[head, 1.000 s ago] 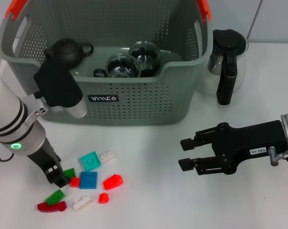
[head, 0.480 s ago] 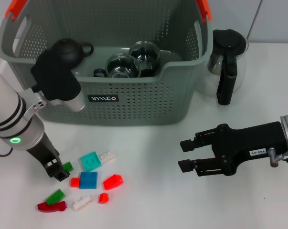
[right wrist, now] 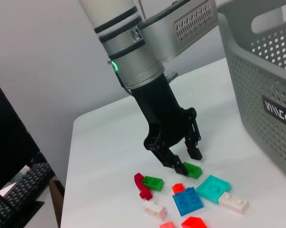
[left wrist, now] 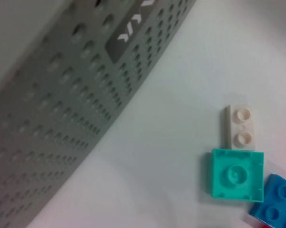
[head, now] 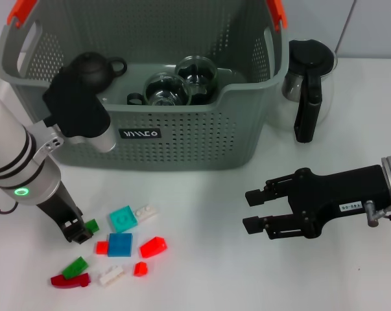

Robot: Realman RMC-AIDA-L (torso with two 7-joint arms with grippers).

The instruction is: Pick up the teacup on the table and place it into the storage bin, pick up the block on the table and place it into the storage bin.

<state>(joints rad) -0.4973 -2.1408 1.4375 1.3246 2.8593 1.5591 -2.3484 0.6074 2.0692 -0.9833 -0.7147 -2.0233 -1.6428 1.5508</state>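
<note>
The left arm [head: 17,162] is white with black bands and a green ring light; the right gripper [head: 257,208] is black, its wrist bearing a small white label.

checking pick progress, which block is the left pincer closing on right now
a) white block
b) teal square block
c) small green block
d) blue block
c, the left pincer is closed on the small green block, lifted a little above the table, while the others lie loose.

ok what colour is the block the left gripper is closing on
Green block, beside the left gripper fingers, still on the table; clearest in the right wrist view.
</note>
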